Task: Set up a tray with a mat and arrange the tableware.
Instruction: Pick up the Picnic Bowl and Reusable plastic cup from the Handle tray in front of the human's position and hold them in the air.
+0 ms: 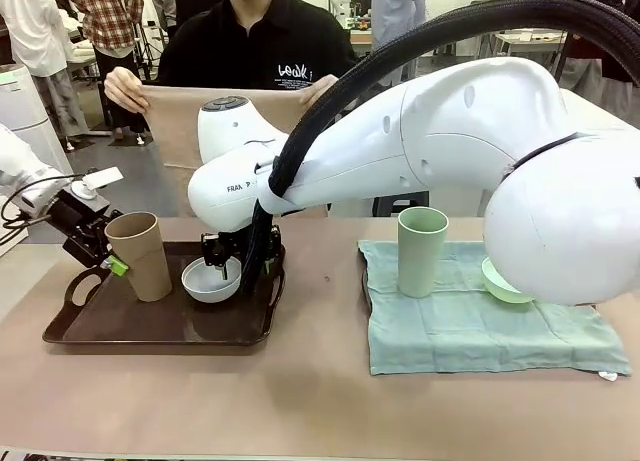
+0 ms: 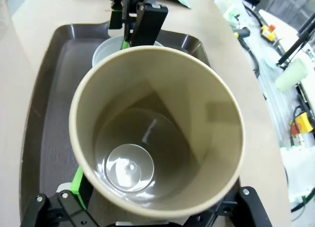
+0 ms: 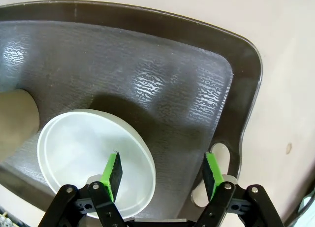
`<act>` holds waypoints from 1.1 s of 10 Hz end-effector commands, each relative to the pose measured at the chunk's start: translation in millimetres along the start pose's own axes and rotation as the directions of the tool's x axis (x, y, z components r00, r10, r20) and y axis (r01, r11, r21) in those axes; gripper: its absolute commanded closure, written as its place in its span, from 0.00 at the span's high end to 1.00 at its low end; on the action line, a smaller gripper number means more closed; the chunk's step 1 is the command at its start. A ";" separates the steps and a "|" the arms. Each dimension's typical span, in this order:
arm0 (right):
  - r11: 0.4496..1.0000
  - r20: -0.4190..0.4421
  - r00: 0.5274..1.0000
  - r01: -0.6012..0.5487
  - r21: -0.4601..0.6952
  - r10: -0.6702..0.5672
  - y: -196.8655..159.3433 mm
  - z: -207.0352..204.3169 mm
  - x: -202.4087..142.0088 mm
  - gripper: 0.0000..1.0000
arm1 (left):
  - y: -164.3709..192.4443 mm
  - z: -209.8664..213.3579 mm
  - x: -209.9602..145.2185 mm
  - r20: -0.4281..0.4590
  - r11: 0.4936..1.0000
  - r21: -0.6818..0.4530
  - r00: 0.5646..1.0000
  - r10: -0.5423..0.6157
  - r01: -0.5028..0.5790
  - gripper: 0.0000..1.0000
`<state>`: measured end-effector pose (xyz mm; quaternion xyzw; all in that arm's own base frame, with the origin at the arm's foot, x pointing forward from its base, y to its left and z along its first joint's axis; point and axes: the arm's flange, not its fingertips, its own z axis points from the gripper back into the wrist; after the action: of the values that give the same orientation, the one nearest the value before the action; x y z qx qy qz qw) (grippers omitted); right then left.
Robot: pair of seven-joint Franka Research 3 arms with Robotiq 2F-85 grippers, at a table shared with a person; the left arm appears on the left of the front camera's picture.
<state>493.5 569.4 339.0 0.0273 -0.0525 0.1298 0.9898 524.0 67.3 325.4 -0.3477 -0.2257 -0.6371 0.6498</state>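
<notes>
On the dark brown tray [image 1: 150, 331] stands the tan cup [image 1: 145, 266], leaning a little to the left. My left gripper [image 1: 120, 264] is open and straddles it. The left wrist view looks down into the cup [image 2: 157, 113] between the fingers. My right gripper [image 1: 222, 266] is open over the white bowl [image 1: 205, 283] on the tray. One pad hangs inside the bowl [image 3: 83, 143] and the other outside its rim. The pale green cup [image 1: 423, 251] stands on a green cloth [image 1: 480, 331]. The pale green bowl [image 1: 500, 284] is partly hidden by my right arm. A person holds up a tan mat [image 1: 180, 121].
The right arm and its black hose arch across the table's middle and right. The tray's handle hole [image 3: 216, 155] lies under the right gripper's outer finger. Bare brown tabletop [image 1: 300, 401] runs along the near edge and between tray and cloth.
</notes>
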 end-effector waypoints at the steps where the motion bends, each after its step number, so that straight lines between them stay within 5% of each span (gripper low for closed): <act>1: 1.000 0.010 1.000 0.011 0.026 -0.012 3.9 -1.0 9.0 0.85 | 0.4 -8.8 -0.6 0.025 0.999 -0.010 0.999 -0.044 0.044 1.00; 2: 0.999 0.006 1.000 0.002 0.037 -0.003 3.7 -2.8 9.6 0.30 | 2.1 -13.0 0.7 0.043 0.999 -0.008 0.998 -0.050 0.050 1.00; 3: 0.999 -0.002 1.000 -0.004 0.040 0.004 3.6 -4.0 9.4 0.29 | 2.3 -13.5 0.7 0.074 0.998 -0.002 0.996 -0.058 0.058 0.76; 4: 0.999 -0.005 1.000 -0.008 0.041 0.008 3.4 -4.6 9.4 0.00 | 1.5 -11.8 0.4 0.074 0.998 0.003 0.996 -0.056 0.056 0.48; 6: 0.999 -0.012 1.000 -0.004 0.040 0.005 3.1 -5.2 10.4 0.00 | 0.0 -8.7 0.2 0.072 0.998 0.004 0.995 -0.063 0.063 0.00; 7: 0.999 -0.016 1.000 0.002 0.036 -0.001 2.6 -5.0 10.7 0.00 | 0.3 -8.6 0.6 0.068 0.998 0.002 0.996 -0.062 0.062 0.33; 8: 1.000 -0.017 1.000 0.003 0.030 -0.002 3.0 -4.5 10.9 0.00 | 0.0 -8.6 0.2 0.068 0.998 0.001 0.996 -0.058 0.058 0.00; 10: 1.000 -0.018 1.000 0.009 0.015 -0.009 3.1 -2.1 9.7 0.00 | -1.3 -7.0 1.0 0.064 0.998 0.006 0.996 -0.056 0.055 0.00; 11: 1.000 -0.021 1.000 0.013 0.012 -0.012 2.2 -0.5 9.0 0.00 | -2.9 -5.5 3.0 0.061 0.998 0.009 0.997 -0.056 0.055 0.32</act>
<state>497.9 572.3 344.7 0.0385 -0.0559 0.1268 0.9896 525.0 59.8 319.8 -0.3597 -0.2425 -0.6390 0.6352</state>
